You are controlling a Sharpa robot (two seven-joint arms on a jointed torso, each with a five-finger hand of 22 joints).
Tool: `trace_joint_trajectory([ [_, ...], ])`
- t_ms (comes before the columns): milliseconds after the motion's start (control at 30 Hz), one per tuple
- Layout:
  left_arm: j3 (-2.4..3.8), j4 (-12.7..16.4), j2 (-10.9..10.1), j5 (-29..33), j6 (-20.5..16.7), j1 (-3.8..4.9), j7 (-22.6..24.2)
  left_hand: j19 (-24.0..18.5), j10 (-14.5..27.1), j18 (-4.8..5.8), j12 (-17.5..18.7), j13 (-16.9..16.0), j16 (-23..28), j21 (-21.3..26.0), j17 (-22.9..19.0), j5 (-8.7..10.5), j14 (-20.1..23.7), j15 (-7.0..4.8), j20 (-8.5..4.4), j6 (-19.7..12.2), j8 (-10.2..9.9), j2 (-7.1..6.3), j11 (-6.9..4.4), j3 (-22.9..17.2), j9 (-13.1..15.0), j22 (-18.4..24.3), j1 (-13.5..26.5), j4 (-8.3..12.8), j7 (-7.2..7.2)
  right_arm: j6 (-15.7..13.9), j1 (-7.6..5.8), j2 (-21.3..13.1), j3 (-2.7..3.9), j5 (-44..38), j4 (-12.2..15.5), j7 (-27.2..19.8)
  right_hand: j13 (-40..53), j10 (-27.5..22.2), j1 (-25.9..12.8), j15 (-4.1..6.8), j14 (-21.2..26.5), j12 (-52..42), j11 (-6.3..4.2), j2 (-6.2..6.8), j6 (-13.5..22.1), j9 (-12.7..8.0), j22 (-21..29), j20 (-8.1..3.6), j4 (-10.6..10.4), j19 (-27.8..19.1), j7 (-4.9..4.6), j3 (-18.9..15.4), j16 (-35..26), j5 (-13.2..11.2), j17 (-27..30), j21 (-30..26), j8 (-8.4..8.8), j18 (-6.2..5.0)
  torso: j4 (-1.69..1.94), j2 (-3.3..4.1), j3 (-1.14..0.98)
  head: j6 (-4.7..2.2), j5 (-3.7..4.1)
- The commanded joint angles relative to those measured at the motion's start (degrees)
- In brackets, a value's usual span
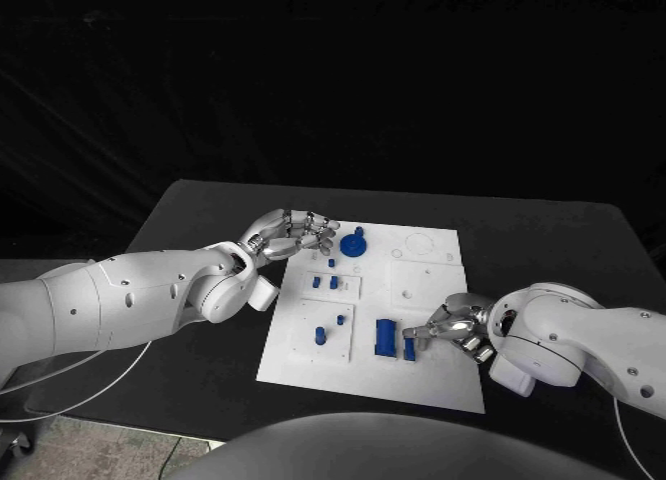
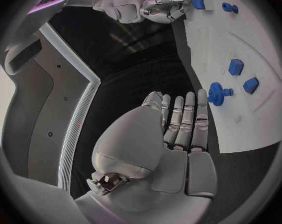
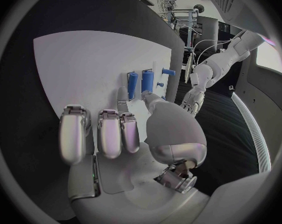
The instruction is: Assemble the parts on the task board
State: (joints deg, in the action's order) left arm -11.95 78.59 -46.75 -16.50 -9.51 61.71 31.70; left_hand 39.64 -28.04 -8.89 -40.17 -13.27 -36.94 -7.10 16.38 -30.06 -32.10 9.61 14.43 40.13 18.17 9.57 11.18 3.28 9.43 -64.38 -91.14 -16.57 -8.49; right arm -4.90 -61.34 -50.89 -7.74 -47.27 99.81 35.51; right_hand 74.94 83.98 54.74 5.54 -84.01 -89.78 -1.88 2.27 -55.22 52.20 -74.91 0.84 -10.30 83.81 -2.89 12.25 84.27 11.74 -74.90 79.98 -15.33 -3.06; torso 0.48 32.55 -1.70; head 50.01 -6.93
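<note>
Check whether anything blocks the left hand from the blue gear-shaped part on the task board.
Nothing visible does. The left hand is open at the task board's edge, fingertips right beside the blue gear-shaped part, with only bare white board between them.

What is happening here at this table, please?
A two-armed robot is working at a white task board that carries small blue parts. Its left hand is at the board's far left corner, beside a blue gear-like part, with fingers apart and nothing held. Its right hand reaches in from the board's right edge, its fingertips at a blue block next to a taller blue block; whether it grips it is unclear.
</note>
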Motion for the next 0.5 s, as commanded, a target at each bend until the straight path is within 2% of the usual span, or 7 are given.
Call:
trace_joint_trajectory([
  [33,0.03,0.12,0.0,0.18,1.04,-0.05,0.31,0.42,0.09,0.22,0.24,0.07,-0.24,0.22,0.07,-0.24,-0.02,0.5,0.12,-0.1,-0.39,-0.15,0.31,-0.31,-0.06,-0.05,-0.48,0.13,-0.34,-1.79,0.05,-0.76,0.01,-3.44,1.07,-1.55,15.06,6.02,-0.55,-0.24,-3.94,-0.22,0.14,-0.06,0.28,0.63,-11.86,0.22,-0.06,2.48,0.39,-0.77,-0.23,-0.83,-3.09,-0.21,-1.02,0.61,-0.01,-0.04,-0.01,-0.01,-0.05],
  [100,0.03,0.12,-0.02,0.18,1.05,-0.05,0.31,0.42,0.09,0.22,0.24,0.07,-0.24,0.22,0.07,-0.24,-0.02,0.5,0.12,-0.1,-0.39,-0.15,0.31,-0.31,-0.06,-0.05,-0.48,0.13,-0.34,-2.11,0.04,-1.44,0.02,-4.96,1.85,-2.3,15.06,6.02,-0.2,-0.08,-3.94,-0.22,-0.04,-0.05,0.3,1.6,-11.87,0.1,0.05,2.49,0.63,-1.33,-0.21,-1.3,-3.07,-0.16,-2.4,0.62,-0.01,-0.06,-0.01,-0.01,-0.03],
  [200,0.03,0.09,-0.01,0.18,1.09,-0.06,0.29,0.42,0.09,0.22,0.24,0.07,-0.24,0.22,0.07,-0.24,-0.02,0.5,0.12,-0.1,-0.39,-0.15,0.31,-0.31,-0.06,-0.05,-0.48,0.13,-0.34,-1.74,0.04,-2.29,0.03,-6.9,2.9,-3.02,15.06,6.02,0.79,0.25,-3.95,-0.22,-0.42,0.03,0.84,4.46,-11.85,-0.2,0.51,2.47,1.09,-2.41,-0.16,-1.9,-3.1,-0.21,-5.83,0.59,0.01,-0.06,-0.01,-0.01,0.03],
  [300,0.03,0.06,0.03,0.18,1.15,-0.09,0.26,0.42,0.09,0.24,0.24,0.08,-0.27,0.22,0.07,-0.26,-0.05,0.53,0.13,-0.1,-0.38,-0.15,0.34,-0.36,-0.06,-0.07,-0.52,0.15,-0.34,0.04,0.08,-2.87,0.02,-7.88,3.6,-3.07,15.06,6.02,1.82,0.72,-3.95,-0.22,-1.09,-0.02,1.54,9.7,-11.83,-0.58,0.93,2.44,1.79,-3.8,-0.11,-3.31,-3.08,-0.27,-11.57,0.59,0.0,-0.05,-0.01,-0.01,0.07],
  [333,0.03,0.06,0.04,0.18,1.17,-0.1,0.26,0.42,0.09,0.24,0.24,0.08,-0.27,0.22,0.07,-0.26,-0.05,0.53,0.13,-0.1,-0.38,-0.15,0.34,-0.36,-0.06,-0.07,-0.52,0.15,-0.34,0.76,0.14,-3.01,0.02,-8.07,3.79,-2.95,15.06,6.02,2.01,0.79,-3.93,-0.22,-1.27,-0.47,3.0,12.85,-11.81,-1.05,0.74,2.42,2.22,-4.52,-0.12,-3.63,-3.02,-0.34,-14.55,0.51,0.01,-0.04,-0.01,-0.01,0.1],
  [467,0.03,0.05,0.06,0.18,1.21,-0.13,0.24,0.42,0.09,0.24,0.24,0.08,-0.27,0.22,0.07,-0.26,-0.05,0.53,0.13,-0.1,-0.38,-0.15,0.34,-0.36,-0.06,-0.07,-0.52,0.15,-0.34,2.94,0.61,-3.41,0.01,-8.51,4.16,-2.44,15.06,6.02,3.24,1.37,-3.9,-0.22,-1.94,-0.36,4.29,18.63,-11.79,-1.27,1.04,2.4,2.79,-6.02,-0.17,-5.12,-2.83,-0.42,-20.47,0.55,0.02,-0.04,0.01,-0.01,0.07],
  [500,0.03,0.06,0.05,0.18,1.22,-0.14,0.24,0.42,0.09,0.24,0.24,0.08,-0.27,0.22,0.07,-0.26,-0.05,0.53,0.13,-0.1,-0.38,-0.15,0.34,-0.36,-0.06,-0.07,-0.52,0.15,-0.34,3.21,0.74,-3.46,0.01,-8.57,4.18,-2.37,15.06,6.02,3.39,1.46,-3.9,-0.22,-1.98,-0.38,3.56,19.66,-11.8,-1.3,1.08,2.4,2.91,-6.17,-0.18,-5.13,-2.81,-0.4,-22.23,0.56,0.02,-0.05,0.01,-0.01,0.07],
])
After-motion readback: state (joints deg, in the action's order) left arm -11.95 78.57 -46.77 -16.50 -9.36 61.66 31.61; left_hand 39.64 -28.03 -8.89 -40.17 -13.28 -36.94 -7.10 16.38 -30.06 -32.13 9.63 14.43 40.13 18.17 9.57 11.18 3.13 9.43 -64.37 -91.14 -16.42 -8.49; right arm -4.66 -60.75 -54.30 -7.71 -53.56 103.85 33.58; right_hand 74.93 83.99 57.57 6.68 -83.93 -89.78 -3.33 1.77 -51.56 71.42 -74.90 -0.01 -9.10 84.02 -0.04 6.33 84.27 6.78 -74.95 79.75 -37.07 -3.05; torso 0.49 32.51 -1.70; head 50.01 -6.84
